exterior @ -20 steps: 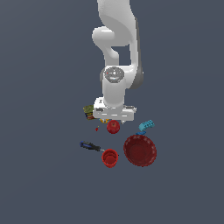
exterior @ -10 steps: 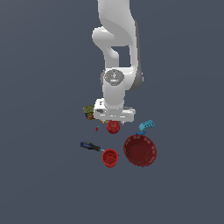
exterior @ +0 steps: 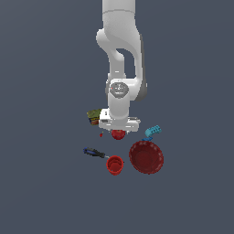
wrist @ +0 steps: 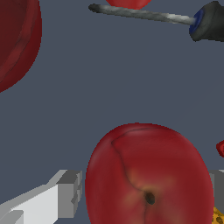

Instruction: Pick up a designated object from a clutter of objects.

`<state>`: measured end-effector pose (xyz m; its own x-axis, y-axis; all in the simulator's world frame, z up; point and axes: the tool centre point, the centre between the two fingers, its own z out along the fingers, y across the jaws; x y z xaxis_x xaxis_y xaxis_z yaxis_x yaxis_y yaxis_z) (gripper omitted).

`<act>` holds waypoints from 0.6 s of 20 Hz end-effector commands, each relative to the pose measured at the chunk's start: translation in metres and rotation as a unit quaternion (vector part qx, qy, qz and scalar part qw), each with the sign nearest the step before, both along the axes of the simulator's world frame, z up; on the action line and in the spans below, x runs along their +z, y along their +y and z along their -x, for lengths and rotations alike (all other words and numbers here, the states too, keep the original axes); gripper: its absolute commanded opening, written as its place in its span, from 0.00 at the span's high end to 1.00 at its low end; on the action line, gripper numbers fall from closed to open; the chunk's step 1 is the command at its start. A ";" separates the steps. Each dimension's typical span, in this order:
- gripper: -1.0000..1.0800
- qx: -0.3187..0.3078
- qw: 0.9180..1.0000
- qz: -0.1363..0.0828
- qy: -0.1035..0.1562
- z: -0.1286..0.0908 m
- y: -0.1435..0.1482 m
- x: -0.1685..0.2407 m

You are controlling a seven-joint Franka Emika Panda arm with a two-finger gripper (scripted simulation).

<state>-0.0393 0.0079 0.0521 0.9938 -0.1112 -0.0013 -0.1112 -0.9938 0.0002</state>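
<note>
Sitting right between the pincer's (exterior: 119, 133) two grey fingers (wrist: 70, 192) is the apple (exterior: 119, 134) — the fingers flank it on both sides, but whether they're actually squeezing it I can't tell. Nearby on the tabletop (exterior: 50, 183): a screwdriver (exterior: 93, 152), red cup (exterior: 114, 164) and red bowl (exterior: 146, 157) — all clear of the apple.

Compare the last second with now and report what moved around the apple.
Only the gripper moved. The gripper has come down low over the apple, a finger on each side of it in the wrist view. The red cup, red bowl and screwdriver lie where they were.
</note>
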 end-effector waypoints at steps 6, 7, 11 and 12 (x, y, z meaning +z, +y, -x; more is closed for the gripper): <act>1.00 0.000 1.000 0.000 -0.001 -0.001 0.000 -0.006; 1.00 0.000 1.000 0.000 -0.001 -0.001 0.000 -0.006; 1.00 0.000 1.000 0.000 -0.001 -0.001 0.000 -0.006; 1.00 0.000 1.000 0.000 -0.001 -0.001 0.000 -0.006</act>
<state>-0.0390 0.0083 0.0473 0.9938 -0.1109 0.0004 -0.1109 -0.9938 -0.0002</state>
